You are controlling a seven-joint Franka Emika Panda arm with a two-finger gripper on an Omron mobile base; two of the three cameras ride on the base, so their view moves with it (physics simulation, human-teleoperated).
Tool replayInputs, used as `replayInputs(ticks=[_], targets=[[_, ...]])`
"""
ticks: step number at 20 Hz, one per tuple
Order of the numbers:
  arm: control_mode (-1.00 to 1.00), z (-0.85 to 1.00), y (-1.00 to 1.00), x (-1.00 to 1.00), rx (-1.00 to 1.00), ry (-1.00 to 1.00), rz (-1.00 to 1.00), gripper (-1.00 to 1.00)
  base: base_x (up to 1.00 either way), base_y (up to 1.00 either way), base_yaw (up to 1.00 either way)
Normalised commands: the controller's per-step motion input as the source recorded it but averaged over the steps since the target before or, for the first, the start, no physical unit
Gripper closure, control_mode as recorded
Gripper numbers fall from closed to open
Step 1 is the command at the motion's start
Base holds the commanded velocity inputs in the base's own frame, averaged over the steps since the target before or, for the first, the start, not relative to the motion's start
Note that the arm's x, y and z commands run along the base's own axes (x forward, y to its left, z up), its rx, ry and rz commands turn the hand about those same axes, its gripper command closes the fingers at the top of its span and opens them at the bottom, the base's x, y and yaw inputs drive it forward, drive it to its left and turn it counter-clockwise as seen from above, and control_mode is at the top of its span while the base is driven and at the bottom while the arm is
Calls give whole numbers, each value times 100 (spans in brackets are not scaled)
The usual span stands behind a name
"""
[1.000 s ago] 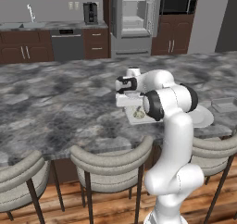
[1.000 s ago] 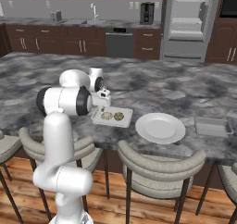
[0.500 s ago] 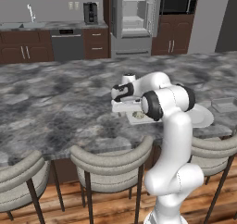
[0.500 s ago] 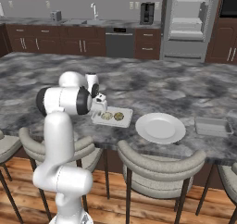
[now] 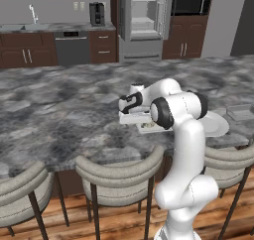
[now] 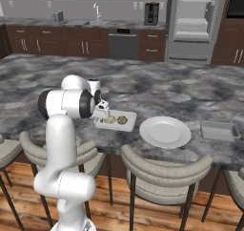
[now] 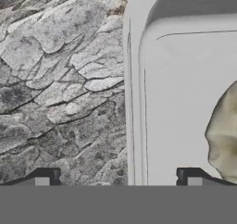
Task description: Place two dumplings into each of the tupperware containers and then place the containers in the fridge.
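The near tupperware container sits on the grey marble counter just in front of me, with two dumplings already lying in it, so I judge this box is filled and ready for the fridge, which stands open across the kitchen. My hand is low over the box's end, its fingers spread wide and holding nothing, one tip over the stone and one inside the rim, straddling the wall to pinch it. The round white plate lies bare just beside; the second container waits well apart
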Motion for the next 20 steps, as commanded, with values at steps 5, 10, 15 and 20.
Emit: replayInputs(ticks=[5,10,15,20], targets=[[-100,-4,0,0,0,0,0,-100,0,0,0],[-100,0,1,0,0,0,0,100,0,0,0],[-100,0,0,0,0,0,0,100,0,0,0],[-100,2,0,0,0,0,0,100,0,0,0]])
